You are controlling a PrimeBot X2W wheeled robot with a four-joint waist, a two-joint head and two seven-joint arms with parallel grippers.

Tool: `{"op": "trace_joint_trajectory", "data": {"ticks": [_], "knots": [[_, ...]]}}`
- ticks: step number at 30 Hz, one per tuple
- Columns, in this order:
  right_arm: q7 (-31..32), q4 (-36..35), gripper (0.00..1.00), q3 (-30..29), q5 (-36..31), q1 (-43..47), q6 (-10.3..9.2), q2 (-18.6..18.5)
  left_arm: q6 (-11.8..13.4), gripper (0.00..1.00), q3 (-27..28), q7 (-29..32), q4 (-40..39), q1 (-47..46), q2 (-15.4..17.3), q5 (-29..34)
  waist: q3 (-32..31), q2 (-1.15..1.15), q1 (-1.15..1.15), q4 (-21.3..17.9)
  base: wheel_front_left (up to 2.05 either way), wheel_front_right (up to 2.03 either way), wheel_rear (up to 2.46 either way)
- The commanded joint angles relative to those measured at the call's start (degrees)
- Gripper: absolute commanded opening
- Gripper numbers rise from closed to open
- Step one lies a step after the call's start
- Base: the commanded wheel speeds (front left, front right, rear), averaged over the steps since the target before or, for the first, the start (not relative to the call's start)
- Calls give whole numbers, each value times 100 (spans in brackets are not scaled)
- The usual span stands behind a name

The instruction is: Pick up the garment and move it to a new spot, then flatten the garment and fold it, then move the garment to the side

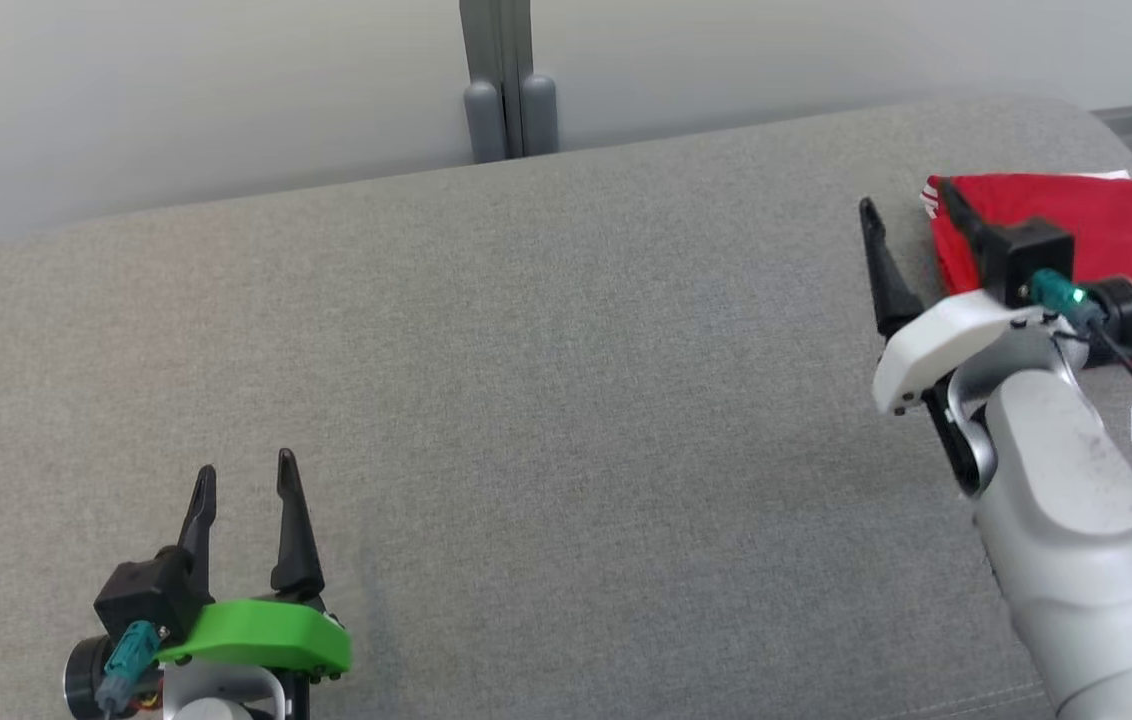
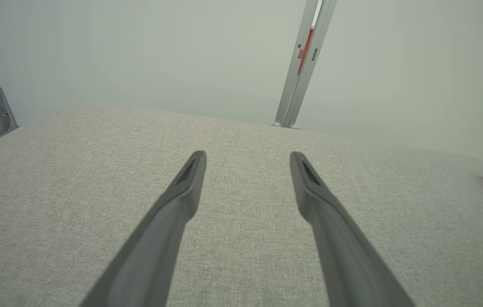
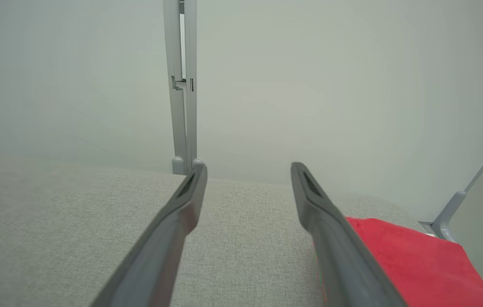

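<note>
Since the red garment (image 1: 1116,240) sits folded at the far right corner of the grey padded surface (image 1: 566,400), I'd say it's parked aside on purpose. The right gripper (image 1: 904,198) hangs at its edge, fingers spread, empty. The left gripper (image 1: 246,462) rests near the front left, spread too, holding nothing.

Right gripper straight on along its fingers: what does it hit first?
Probably nothing close: right gripper points over the grey cushion toward the pale wall. The red garment lies just off its line; depth unclear.
</note>
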Motion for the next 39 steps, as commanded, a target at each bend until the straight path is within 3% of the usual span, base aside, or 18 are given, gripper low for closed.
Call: {"op": "trace_joint_trajectory", "data": {"ticks": [1,9,15,20,39], "knots": [[-31,-198,100,23,40,281,-12,39,48,100,31,-16,20,114,-21,38,-277,0,0,81,0,0,0],[-53,-1387,100,164,169,1786,-12,496,139,100,61,-16,28,415,-57,267,-410,0,0,189,0,0,0],[-56,-2165,100,234,389,2660,-12,554,252,100,82,-17,26,688,-74,465,-447,0,0,296,0,0,0],[-54,-2735,100,175,614,3113,-12,553,171,100,16,-17,-27,778,-84,494,-451,0,0,367,0,0,0],[-53,-2926,100,-30,723,3402,-11,554,148,100,57,-17,-150,780,-100,533,-442,0,0,396,0,0,0]]}}
